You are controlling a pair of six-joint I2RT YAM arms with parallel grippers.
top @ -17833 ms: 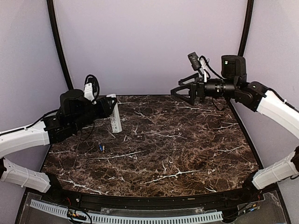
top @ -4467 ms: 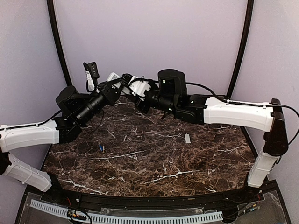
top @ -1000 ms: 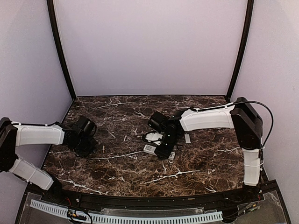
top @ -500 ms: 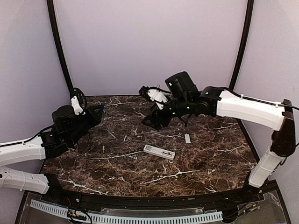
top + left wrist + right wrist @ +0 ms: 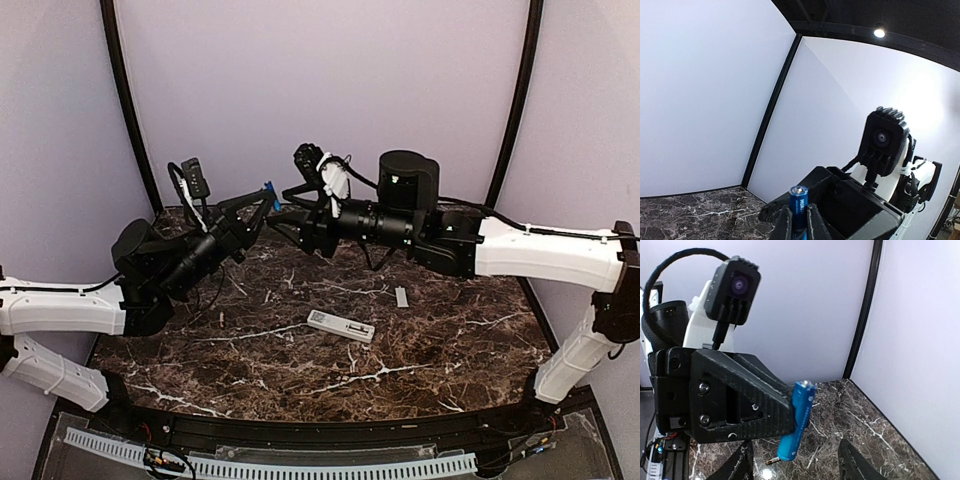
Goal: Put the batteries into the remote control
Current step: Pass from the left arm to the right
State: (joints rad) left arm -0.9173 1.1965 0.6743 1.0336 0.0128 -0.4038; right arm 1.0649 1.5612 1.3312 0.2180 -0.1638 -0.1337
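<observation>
We see the left gripper [image 5: 265,198] raised high over the dark marble-patterned bench [image 5: 450,350], pinching a small blue cylindrical battery with a pale metal cap [image 5: 798,201] by its lower half. The capped end stands clear above the fingers.

The right gripper [image 5: 796,447] faces it at the same height, very close, with its jaws spread wide and holding nothing. In the right wrist view the battery lies straight ahead of that gap. Its long axis is steep, leaning slightly, and runs across the line between the two fingers instead of along it.

The slim white rectangular remote control [image 5: 340,326] lies flat on the bench well below both grippers, near the middle. Its long axis runs roughly left to right. The right arm's side looks a little nearer to it. Its recess faces up.

A small flat pale grey cover piece [image 5: 401,297] lies apart, further right.

We judge that the coming move depends on this face-to-face alignment.
</observation>
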